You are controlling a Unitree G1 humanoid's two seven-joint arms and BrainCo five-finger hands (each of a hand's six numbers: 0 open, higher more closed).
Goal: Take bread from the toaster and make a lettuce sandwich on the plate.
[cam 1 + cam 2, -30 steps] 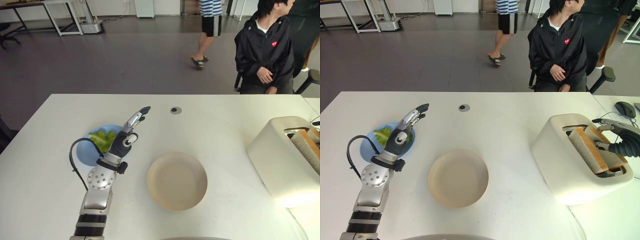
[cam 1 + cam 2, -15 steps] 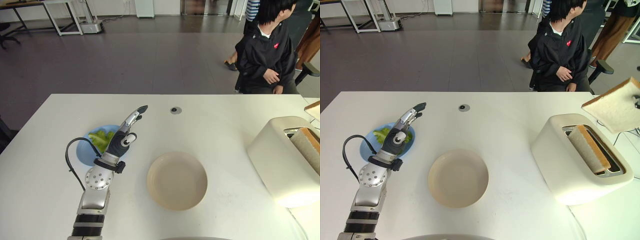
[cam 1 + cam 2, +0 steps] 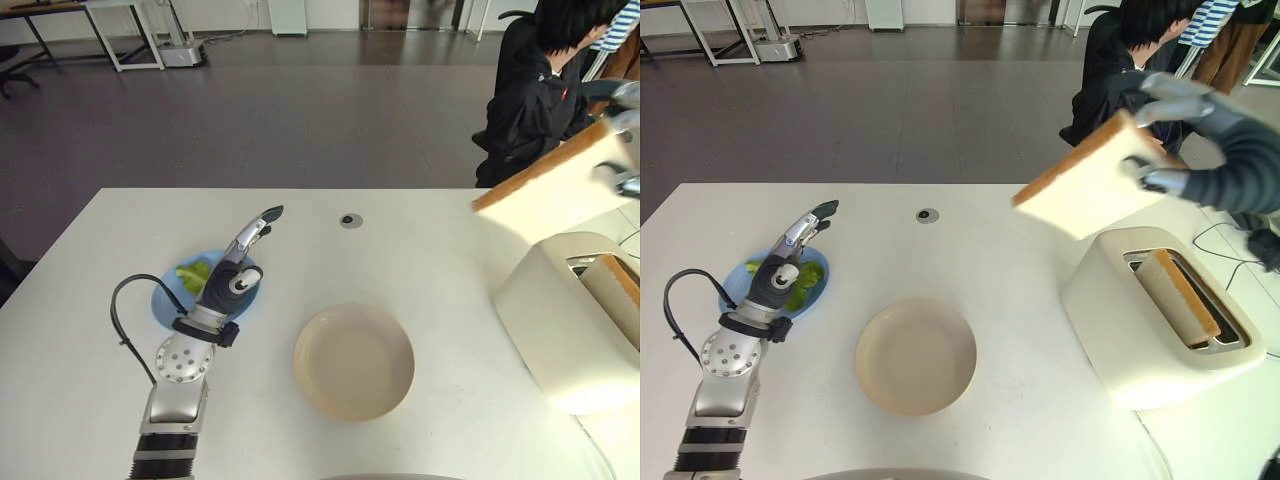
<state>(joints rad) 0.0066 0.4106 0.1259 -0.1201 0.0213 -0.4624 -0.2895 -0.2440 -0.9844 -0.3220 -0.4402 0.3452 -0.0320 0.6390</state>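
My right hand (image 3: 1200, 135) holds a slice of bread (image 3: 1092, 183) in the air above and to the left of the white toaster (image 3: 1160, 320). A second slice (image 3: 1185, 295) stands in the toaster's slot. The beige plate (image 3: 916, 356) lies bare in the middle of the table. My left hand (image 3: 780, 270) hovers open, fingers stretched out, over the blue dish (image 3: 735, 290) with green lettuce (image 3: 800, 283) at the left.
A small round grommet (image 3: 928, 214) is set in the table near its far edge. A black cable (image 3: 675, 310) loops from my left wrist. A person in a black jacket sits behind the table's far right corner.
My right hand has carried the bread slice leftward, to above the toaster's left end. My left hand has shifted slightly left over the lettuce dish.
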